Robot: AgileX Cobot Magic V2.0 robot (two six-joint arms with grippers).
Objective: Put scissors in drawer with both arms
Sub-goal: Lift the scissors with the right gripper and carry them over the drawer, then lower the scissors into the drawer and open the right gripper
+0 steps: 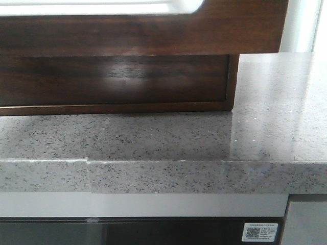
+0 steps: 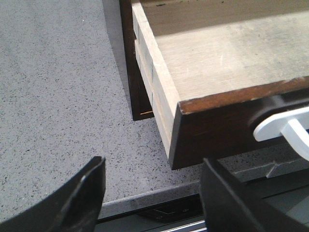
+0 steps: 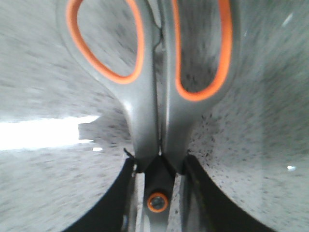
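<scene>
The drawer [image 1: 153,35] is a dark brown glossy front with a whitish round-cornered area along its top edge, and it fills the top of the front view. In the left wrist view it stands pulled out [image 2: 217,130], its pale wood inside bare, with a white handle [image 2: 282,128] on its front. My left gripper [image 2: 152,191] is open and empty, just in front of the drawer's corner over the counter edge. My right gripper [image 3: 157,193] is shut on the scissors [image 3: 145,96], grey with orange-lined loops, near their orange pivot. Neither gripper shows in the front view.
The grey speckled stone countertop [image 1: 153,138] carries the dark wood cabinet body [image 1: 112,81] under the drawer. Its front edge runs across the front view, above a dark panel with a QR sticker [image 1: 259,232]. A white wall strip [image 1: 301,25] stands at the right.
</scene>
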